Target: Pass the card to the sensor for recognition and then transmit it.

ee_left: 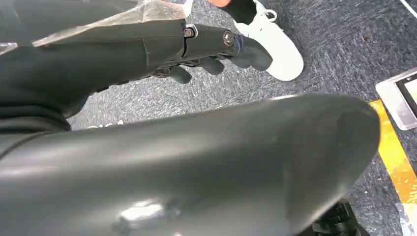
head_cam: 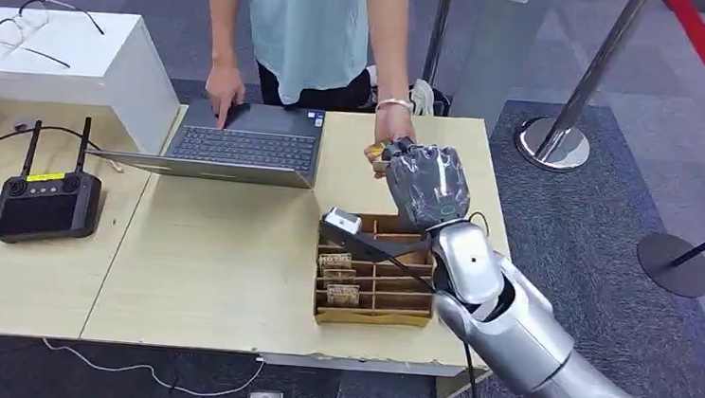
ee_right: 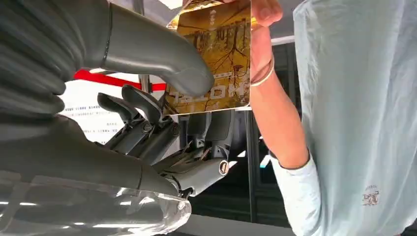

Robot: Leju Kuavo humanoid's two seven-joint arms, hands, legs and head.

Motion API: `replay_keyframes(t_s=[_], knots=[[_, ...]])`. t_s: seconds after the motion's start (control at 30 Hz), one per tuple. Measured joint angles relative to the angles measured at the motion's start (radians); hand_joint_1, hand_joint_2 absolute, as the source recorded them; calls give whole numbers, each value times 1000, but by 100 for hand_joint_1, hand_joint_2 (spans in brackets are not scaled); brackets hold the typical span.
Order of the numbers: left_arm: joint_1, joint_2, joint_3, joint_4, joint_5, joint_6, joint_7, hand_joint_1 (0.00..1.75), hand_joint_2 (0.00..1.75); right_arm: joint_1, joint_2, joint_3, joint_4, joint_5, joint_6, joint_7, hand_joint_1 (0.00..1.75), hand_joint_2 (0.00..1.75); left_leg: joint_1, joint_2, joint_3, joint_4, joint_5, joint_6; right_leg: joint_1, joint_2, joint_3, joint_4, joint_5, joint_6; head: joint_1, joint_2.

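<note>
Gold-printed rectangular card (ee_right: 216, 54) raised near counter's far edge, pinched between right hand (ee_right: 162, 108) thumb and dark fingers (ee_right: 142, 105); person's hand (head_cam: 383, 144) grips its other end. Slotted cardboard tray (head_cam: 375, 286) just below, toward counter's (head_cam: 220, 265) near edge. Left hand (ee_left: 196, 49) hangs over carpet, fingers open, holding nothing.

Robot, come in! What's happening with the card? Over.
Right robot hand pinches card. Person's hand grips it too. Left robot hand hangs, holds nothing. Nothing blocking.
</note>
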Motion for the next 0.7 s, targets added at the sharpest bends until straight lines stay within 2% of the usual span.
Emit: replay_keyframes(t_s=[0.3, 0.7], knots=[[2, 0, 0, 0, 6, 3, 0, 0, 0, 26, -27, -20, -11, -18, -8, 42, 175, 175, 0, 0, 0, 0, 0, 0, 0, 0, 0, 0, 0, 0, 0, 0], [5, 0, 0, 0, 14, 6, 4, 0, 0, 167, -139, -118, -68, 24, 3, 104, 175, 175, 0, 0, 0, 1, 0, 0, 0, 0, 0, -1, 0, 0, 0, 0]])
